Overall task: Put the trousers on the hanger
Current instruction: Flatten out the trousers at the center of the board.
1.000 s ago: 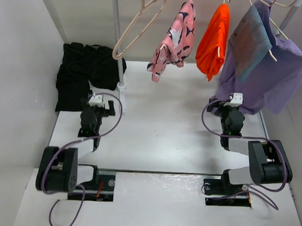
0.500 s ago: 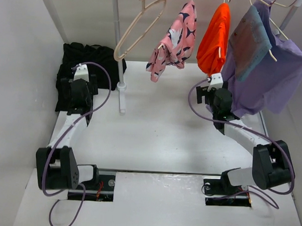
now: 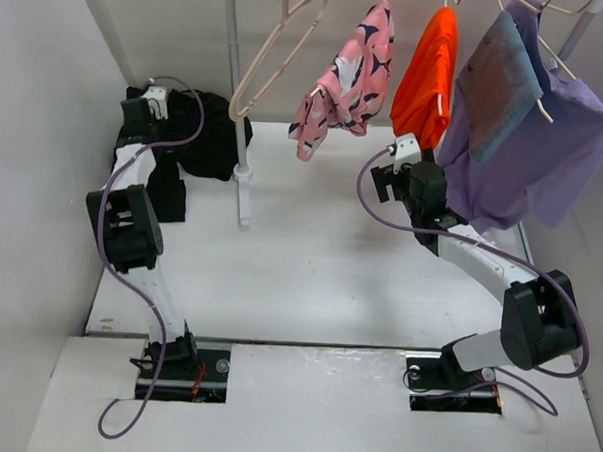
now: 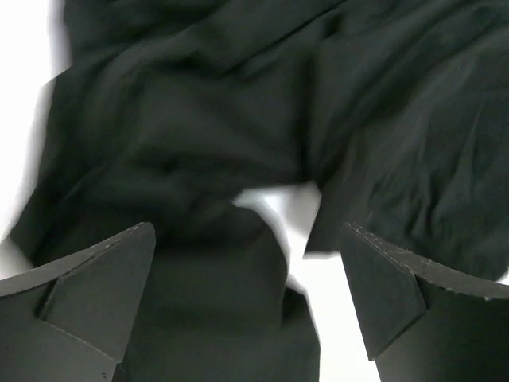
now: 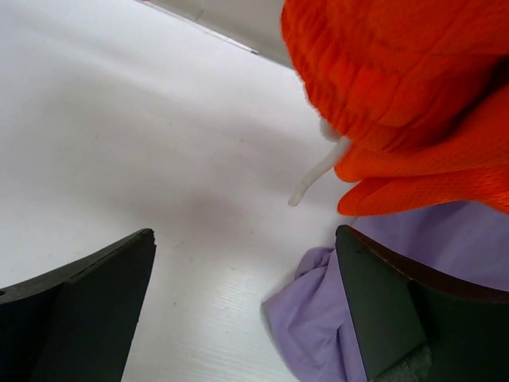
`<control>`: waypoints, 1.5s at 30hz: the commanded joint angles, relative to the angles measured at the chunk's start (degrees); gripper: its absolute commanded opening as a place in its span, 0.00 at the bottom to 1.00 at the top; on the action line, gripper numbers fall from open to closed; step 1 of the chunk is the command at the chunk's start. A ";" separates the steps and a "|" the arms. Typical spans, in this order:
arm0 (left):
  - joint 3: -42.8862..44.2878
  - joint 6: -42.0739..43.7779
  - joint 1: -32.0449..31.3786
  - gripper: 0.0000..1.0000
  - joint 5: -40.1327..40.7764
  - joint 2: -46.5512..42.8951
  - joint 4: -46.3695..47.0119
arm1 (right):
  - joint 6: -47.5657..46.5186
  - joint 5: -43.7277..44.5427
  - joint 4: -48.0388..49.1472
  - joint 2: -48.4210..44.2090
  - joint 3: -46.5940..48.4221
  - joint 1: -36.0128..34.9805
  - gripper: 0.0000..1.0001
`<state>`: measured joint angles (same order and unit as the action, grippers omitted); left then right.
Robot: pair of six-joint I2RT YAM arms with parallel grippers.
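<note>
The black trousers lie crumpled at the table's far left corner and fill the left wrist view. My left gripper hangs open just above them, fingers wide apart and nothing held. The bare beige hanger dangles tilted from the rail, right of the trousers. My right gripper is open below the orange garment, over bare table, holding nothing.
A white rail pole stands beside the trousers on its base. Pink patterned, orange and purple clothes hang from the rail. The purple hem touches the table. White walls close in left and behind.
The left arm has stretched forward to the far left, bringing its gripper over the trousers. The right gripper has moved forward and left, under the orange garment. Both stay open.
</note>
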<state>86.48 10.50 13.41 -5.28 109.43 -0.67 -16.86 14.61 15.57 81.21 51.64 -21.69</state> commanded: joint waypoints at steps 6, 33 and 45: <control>9.26 8.39 -4.09 1.00 -10.20 12.30 -6.74 | -0.63 0.42 -7.13 -2.37 1.79 -5.28 0.99; -3.71 54.38 -4.26 0.00 -42.85 -67.13 -63.93 | 7.80 -22.16 -17.16 -21.44 -7.34 -19.61 0.55; -9.41 31.73 -5.32 1.00 -38.70 -72.86 -48.84 | 11.41 -13.13 -16.01 -18.54 -0.58 -26.47 1.00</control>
<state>87.39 49.15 8.23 -50.24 34.63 -59.18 -7.29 -2.31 -2.98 62.67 47.20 -48.01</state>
